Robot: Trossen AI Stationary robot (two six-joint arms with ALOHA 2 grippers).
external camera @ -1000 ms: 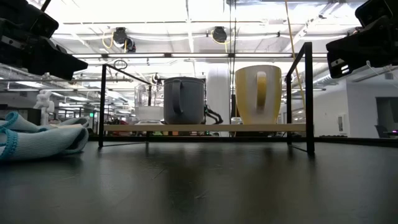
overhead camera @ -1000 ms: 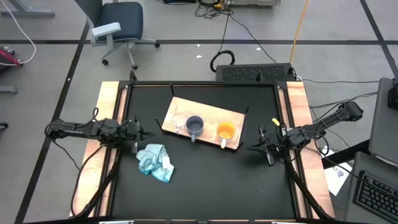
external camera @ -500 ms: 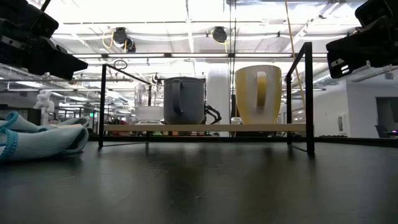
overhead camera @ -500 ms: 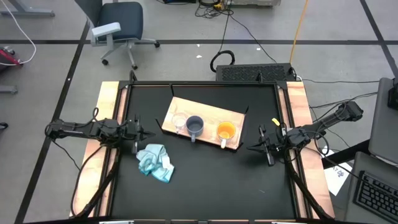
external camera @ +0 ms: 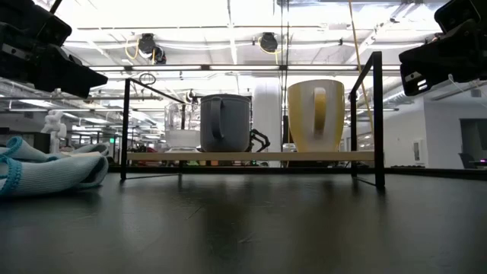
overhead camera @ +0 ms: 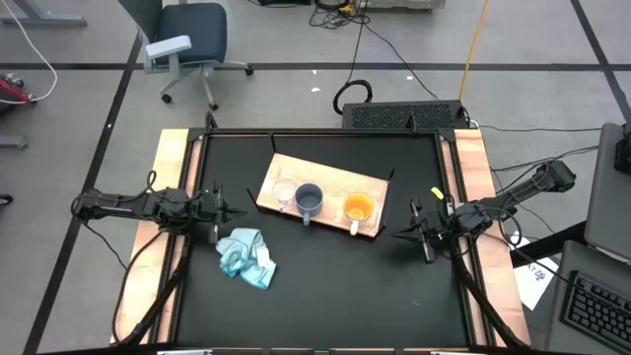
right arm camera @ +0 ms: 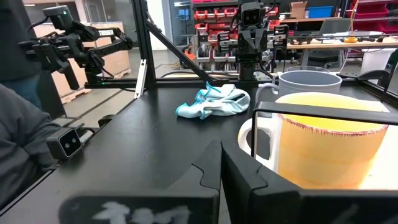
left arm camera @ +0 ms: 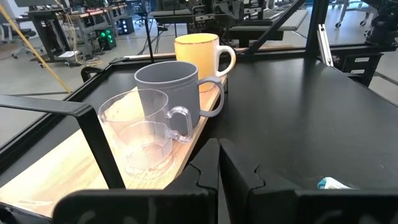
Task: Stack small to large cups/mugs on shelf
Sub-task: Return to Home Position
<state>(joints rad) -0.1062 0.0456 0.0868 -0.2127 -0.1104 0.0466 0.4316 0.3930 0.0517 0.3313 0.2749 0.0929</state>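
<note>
black counter (overhead camera: 325,286) edged with wood strips, grey floor and a chair (overhead camera: 192,35) beyond. shelf (overhead camera: 335,182) sits mid-counter carrying glass cup (overhead camera: 284,194), grey mug (overhead camera: 310,199) and orange mug (overhead camera: 358,207) in a row (small to large). cloth (overhead camera: 245,254) lies near the left gripper (overhead camera: 221,210); right gripper (overhead camera: 412,235) hovers at the opposite edge. only the wrist views show both pairs of fingers pressed together; the low view barely shows the glass cup.

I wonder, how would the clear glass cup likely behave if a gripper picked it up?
The clear glass cup looks smooth, so probably slippery. Its thin transparent walls suggest fragility. It looks empty, so likely light.
</note>
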